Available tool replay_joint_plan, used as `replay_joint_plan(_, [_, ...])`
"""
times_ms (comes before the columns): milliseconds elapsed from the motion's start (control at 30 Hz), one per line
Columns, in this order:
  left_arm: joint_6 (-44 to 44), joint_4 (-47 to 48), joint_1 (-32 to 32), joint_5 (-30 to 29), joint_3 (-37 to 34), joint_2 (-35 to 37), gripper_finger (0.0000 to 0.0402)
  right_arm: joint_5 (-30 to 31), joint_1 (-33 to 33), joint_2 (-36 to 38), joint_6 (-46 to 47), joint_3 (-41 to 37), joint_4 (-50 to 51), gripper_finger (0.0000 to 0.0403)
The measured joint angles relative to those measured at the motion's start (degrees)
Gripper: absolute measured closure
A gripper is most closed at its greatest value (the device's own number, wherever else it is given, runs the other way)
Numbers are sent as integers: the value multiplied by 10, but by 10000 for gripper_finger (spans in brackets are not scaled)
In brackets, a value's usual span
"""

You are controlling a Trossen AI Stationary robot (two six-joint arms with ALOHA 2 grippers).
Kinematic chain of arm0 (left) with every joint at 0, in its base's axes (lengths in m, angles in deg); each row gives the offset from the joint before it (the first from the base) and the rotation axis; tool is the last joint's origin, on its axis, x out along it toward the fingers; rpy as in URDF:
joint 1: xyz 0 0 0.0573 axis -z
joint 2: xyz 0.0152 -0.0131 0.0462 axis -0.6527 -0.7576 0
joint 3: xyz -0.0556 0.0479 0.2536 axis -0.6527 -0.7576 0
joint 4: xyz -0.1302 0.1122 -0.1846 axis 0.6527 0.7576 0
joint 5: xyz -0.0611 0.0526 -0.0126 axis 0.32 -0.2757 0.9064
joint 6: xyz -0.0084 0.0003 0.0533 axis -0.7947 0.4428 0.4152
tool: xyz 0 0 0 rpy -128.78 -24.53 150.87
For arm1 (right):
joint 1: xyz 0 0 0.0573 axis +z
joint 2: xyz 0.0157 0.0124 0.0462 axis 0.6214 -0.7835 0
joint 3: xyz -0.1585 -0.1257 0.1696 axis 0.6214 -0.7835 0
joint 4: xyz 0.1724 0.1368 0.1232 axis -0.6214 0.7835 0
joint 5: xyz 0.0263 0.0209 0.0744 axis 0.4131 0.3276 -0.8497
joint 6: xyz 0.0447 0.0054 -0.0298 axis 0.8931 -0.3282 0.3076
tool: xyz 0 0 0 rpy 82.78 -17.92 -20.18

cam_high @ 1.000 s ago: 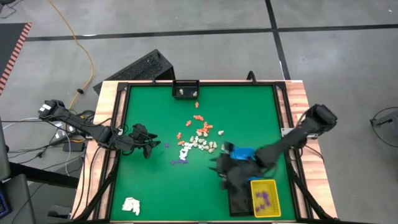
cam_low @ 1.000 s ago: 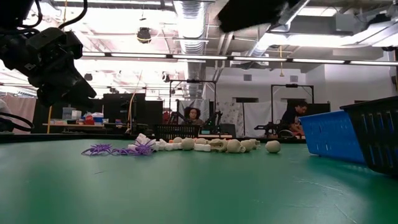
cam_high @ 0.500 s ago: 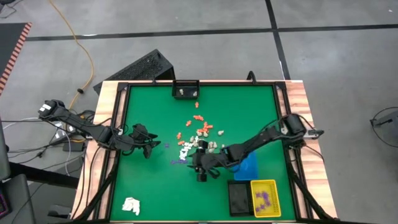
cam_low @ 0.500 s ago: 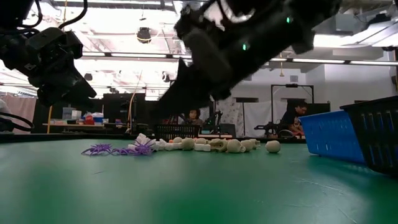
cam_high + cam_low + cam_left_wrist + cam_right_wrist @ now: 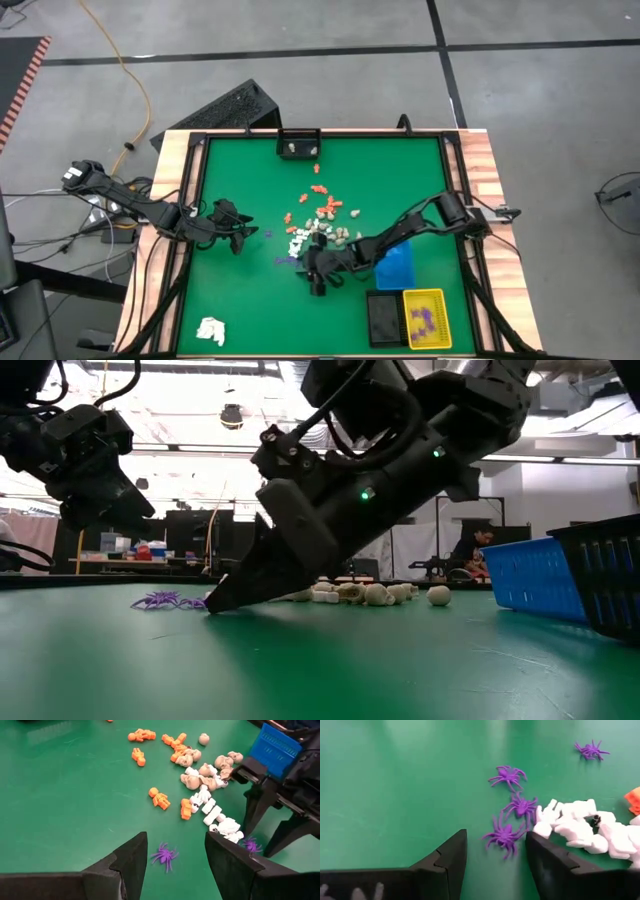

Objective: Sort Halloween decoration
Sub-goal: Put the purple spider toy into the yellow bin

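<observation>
right gripper (image 5: 496, 851) down at the green table (image 5: 240, 170), fingers spread, a purple spider between them; purple spiders (image 5: 506, 836) lie just ahead of its tips, beside the white pieces (image 5: 580, 825). orange pieces (image 5: 160, 799) and cream skulls (image 5: 192, 781) scattered mid-table. left gripper (image 5: 175, 857) hovers released above one purple spider (image 5: 164, 855). blue tray (image 5: 396, 268) by right arm; yellow tray (image 5: 424, 316) holds purple bits.
</observation>
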Motion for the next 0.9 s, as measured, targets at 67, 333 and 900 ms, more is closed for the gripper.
replay_joint_plan(67, [0,0,0,0,0,0,213,0,-3,-1,3,2,1,207])
replay_joint_plan(333, [0,1,0,0,0,0,213,5,-11,0,28,3,26,271])
replay_joint_plan(900, [-2,1,0,0,0,0,213,8,-6,12,51,2,50,402])
